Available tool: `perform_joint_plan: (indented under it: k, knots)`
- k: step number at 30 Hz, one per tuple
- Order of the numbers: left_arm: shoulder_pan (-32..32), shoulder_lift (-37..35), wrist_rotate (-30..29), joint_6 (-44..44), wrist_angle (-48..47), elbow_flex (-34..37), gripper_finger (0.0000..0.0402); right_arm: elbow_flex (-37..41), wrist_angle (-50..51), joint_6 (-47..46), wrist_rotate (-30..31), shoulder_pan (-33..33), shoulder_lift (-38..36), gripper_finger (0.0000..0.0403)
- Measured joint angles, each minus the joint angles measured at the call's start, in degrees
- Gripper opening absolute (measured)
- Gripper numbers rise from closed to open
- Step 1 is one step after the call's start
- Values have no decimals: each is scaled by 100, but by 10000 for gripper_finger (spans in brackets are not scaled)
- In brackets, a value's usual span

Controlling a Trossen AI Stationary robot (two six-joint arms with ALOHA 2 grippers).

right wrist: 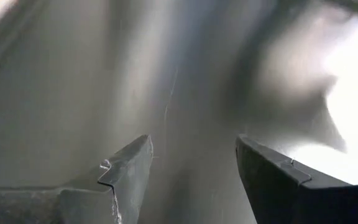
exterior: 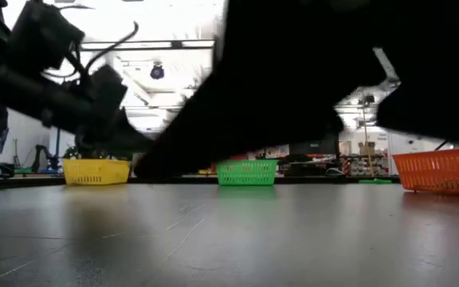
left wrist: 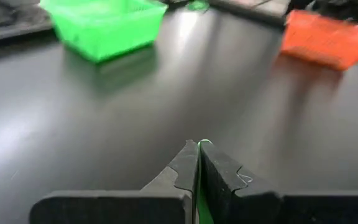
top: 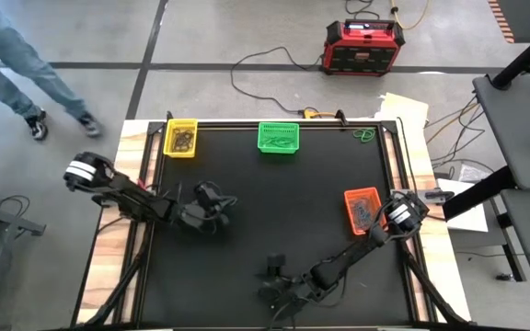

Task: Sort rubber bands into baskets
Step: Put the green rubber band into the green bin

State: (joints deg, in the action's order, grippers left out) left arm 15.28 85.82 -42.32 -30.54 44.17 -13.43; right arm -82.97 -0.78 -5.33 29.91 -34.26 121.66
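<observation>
Between the closed fingers of the left gripper (left wrist: pixel 198 163), a green rubber band (left wrist: pixel 202 145) is pinched, just above the black table (top: pixel 293 202) at left of centre. Along the far edge stand the yellow basket (top: pixel 181 138) and green basket (top: pixel 278 137); the orange basket (top: pixel 362 210) sits at right. Near the front edge, the right gripper (right wrist: pixel 194 168) hangs with fingers spread, holding nothing.

A grey floor (top: pixel 247 37) crossed by dark lines surrounds the desk (top: pixel 274 211), which has a black top and wooden edges. A red and black box (top: pixel 362 46) sits on the floor with cables (top: pixel 265 62) beside it. A person's legs (top: pixel 26 69) stand at the far left. Ceiling lights (exterior: pixel 166 16) glare brightly.
</observation>
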Motion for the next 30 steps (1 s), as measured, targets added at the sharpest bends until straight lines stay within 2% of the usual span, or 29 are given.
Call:
perform_joint_plan:
  k: [4, 10, 13, 15, 18, 21, 23, 26, 30]
  knots:
    - [-128, -493, 379, 442, 54, -9, 0, -205, 1069, -379, 100, -66, -198, 224]
    - [-537, -813, 1031, 1042, 20, -313, 0, -290, 2398, -868, 666, -217, -707, 224]
    - [-976, -773, 1140, 1437, -212, -670, 0, -281, 3676, -1438, 1788, -386, -1125, 224]
    - [-1414, -680, 1449, 1595, -445, -1018, 0, -281, 4699, -2071, 2443, -511, -1454, 224]
    - [-2065, -441, 1842, 1692, -857, -1633, 0, -268, 5705, -2923, 2760, -587, -1960, 224]
    - [-2706, -65, 2133, 1896, -1253, -2243, 0, -166, 6020, -3250, 2775, -582, -2442, 224]
    - [-3182, 244, 2561, 1867, -1602, -2711, 0, -27, 6048, -3228, 2786, -576, -2693, 224]
    - [-3763, 708, 2966, 1717, -2714, -3611, 0, 203, 6047, -3171, 2783, -537, -2919, 224]
    - [-4147, 1461, 2989, 1843, -4489, -4893, 0, 543, 6031, -3272, 2728, -399, -3081, 224]
